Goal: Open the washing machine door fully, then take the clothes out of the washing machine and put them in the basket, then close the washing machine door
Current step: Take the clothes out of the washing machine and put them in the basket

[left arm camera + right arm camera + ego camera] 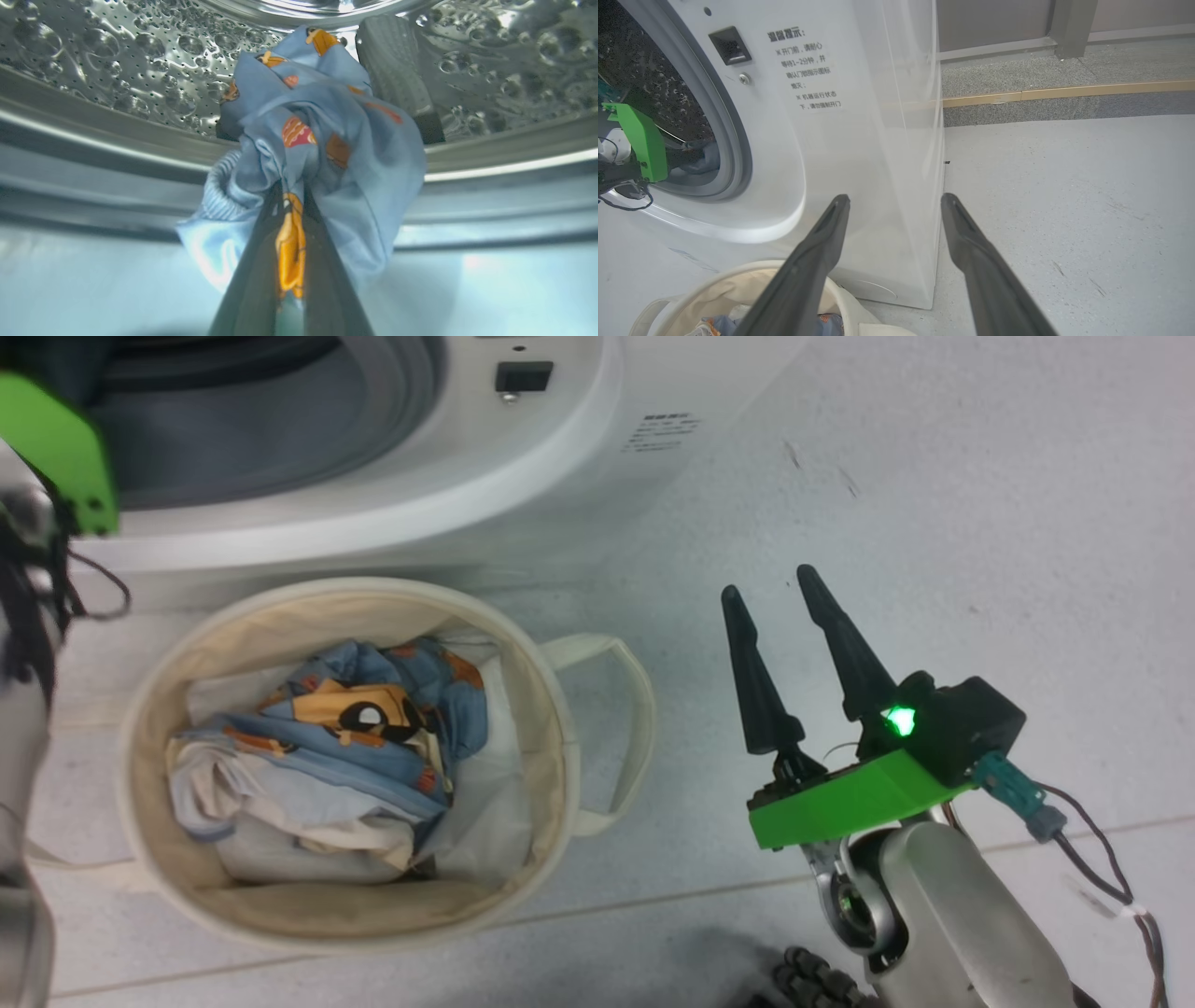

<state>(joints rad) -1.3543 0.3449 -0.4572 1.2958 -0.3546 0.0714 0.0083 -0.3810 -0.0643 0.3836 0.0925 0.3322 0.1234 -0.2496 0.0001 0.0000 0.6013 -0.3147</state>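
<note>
My left gripper (289, 193) is inside the steel drum (117, 51) of the washing machine (560, 457). Its fingers are pinched tight on a light blue garment (336, 121) with orange prints, and an orange patch sits right between the two fingers. The garment bunches up past the fingertips, in front of the drum's grey ribbed paddle (392, 70), and its lower folds hang over the grey gasket (84, 205). I can't tell if it touches the drum wall.

In the head view the left arm's green mount (56, 448) is at the drum opening. The cream canvas basket (140, 709) stands on the floor (934, 523) just in front of the washer, with one loop handle (635, 709) sticking out right. The clothes in the basket (364, 728) are blue printed pieces on top and white and cream cloth under them.

The right gripper (767, 582) is off to the basket's right, above the bare floor. Its fingers are spread wide with nothing between them, tips pointing toward the washer. In the right wrist view they frame the washer's front corner, and a printed label (808, 70) shows on the front panel.
</note>
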